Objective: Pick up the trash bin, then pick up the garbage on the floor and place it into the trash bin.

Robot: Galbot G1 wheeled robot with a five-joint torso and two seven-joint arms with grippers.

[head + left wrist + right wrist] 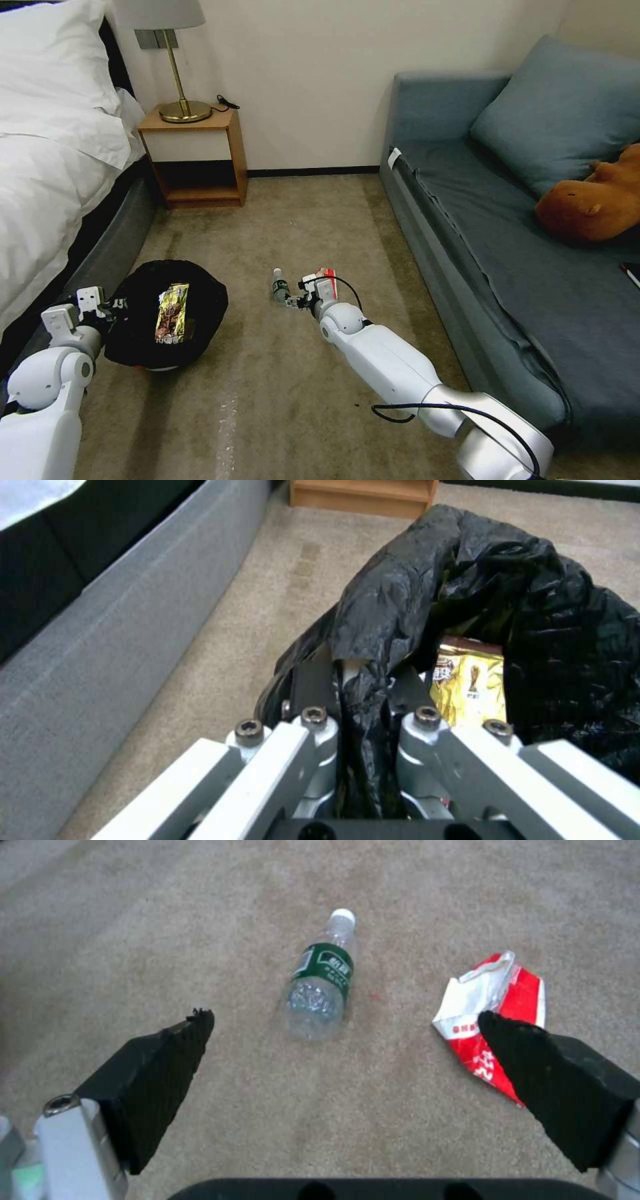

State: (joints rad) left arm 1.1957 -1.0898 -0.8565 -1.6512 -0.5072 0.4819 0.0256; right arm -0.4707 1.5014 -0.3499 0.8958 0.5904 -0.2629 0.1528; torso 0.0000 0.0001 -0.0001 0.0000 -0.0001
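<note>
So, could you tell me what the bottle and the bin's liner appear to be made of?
The bottle looks like clear thin plastic: the carpet shows through it, and it has a green label and a white cap. The bin liner looks like thin black plastic film, glossy and wrinkled, bunched where the left gripper pinches it.

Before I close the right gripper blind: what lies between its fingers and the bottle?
Bare carpet alone separates the open right gripper from the bottle, per the right wrist view.

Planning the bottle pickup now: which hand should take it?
Right, probably. The right hand hangs open just short of the bottle, which lies on the carpet beside the red-and-white packet. The left hand is shut on the trash bin.
</note>
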